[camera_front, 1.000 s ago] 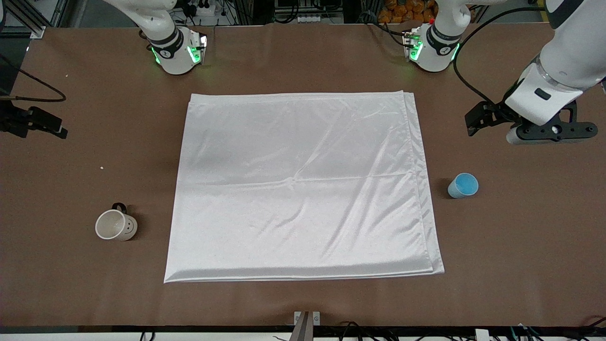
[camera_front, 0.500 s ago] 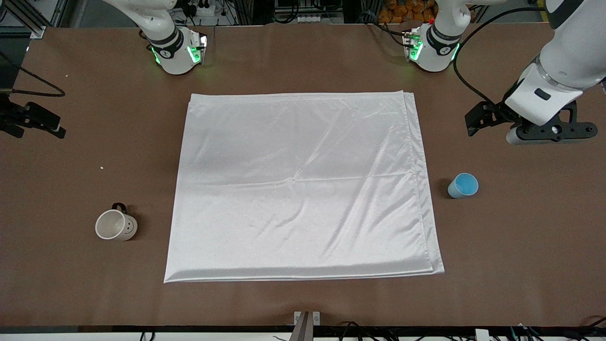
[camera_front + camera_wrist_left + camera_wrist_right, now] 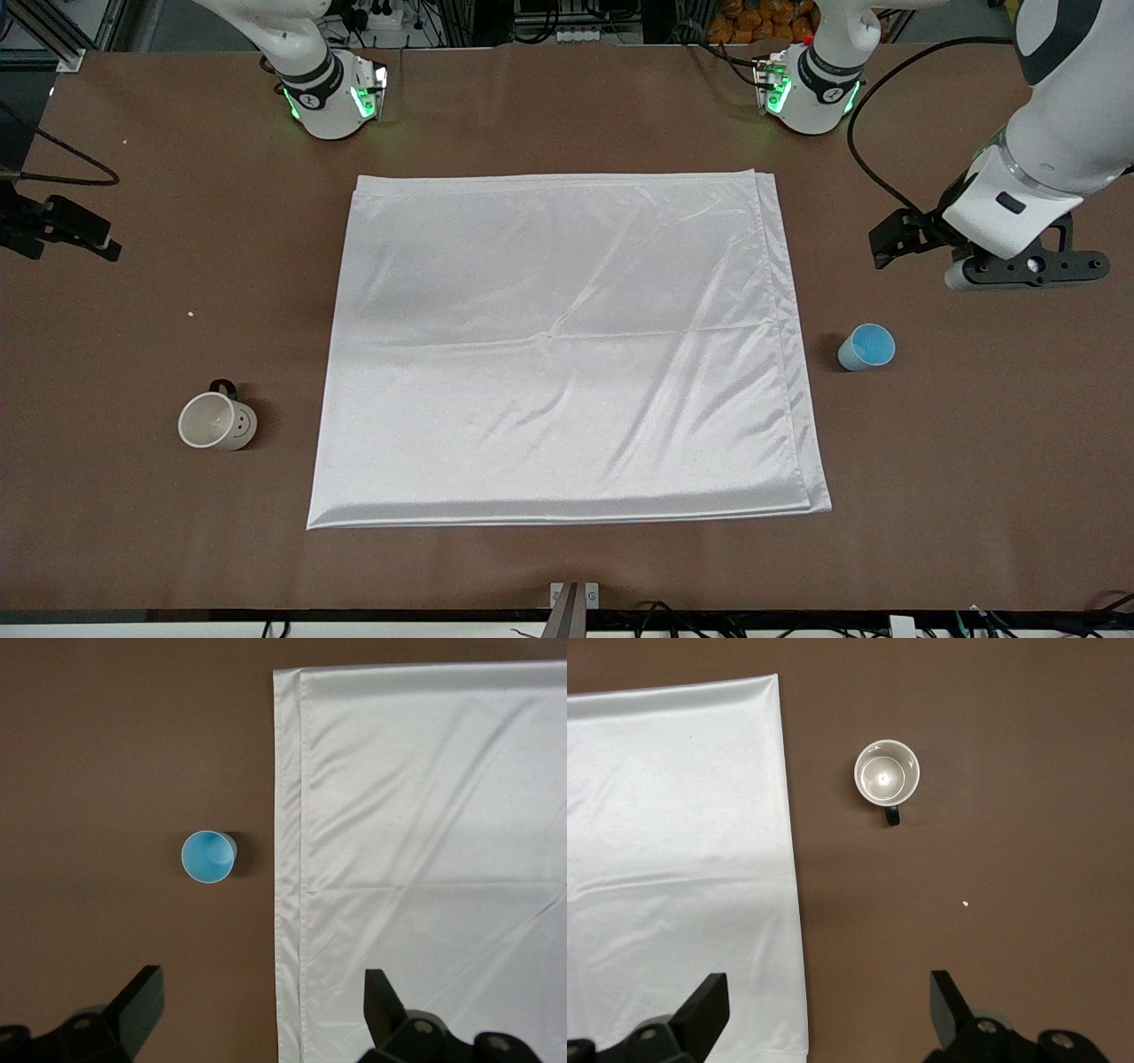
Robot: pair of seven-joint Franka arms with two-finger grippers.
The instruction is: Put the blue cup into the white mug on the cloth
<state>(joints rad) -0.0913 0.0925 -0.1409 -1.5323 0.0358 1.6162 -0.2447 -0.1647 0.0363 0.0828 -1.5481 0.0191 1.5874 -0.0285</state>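
Left gripper (image 3: 983, 266) lower, toward blue cup (image 3: 866, 346)

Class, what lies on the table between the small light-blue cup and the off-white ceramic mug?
The large shiny white cloth lies between blue cup and mug, shown in the front view.

Brown table (image 3: 567, 115): cloth (image 3: 567, 346), mug (image 3: 217, 420), cup (image 3: 866, 346)

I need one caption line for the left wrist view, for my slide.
Open left gripper over the bare brown table, looking down on the upright blue cup beside the cloth edge.
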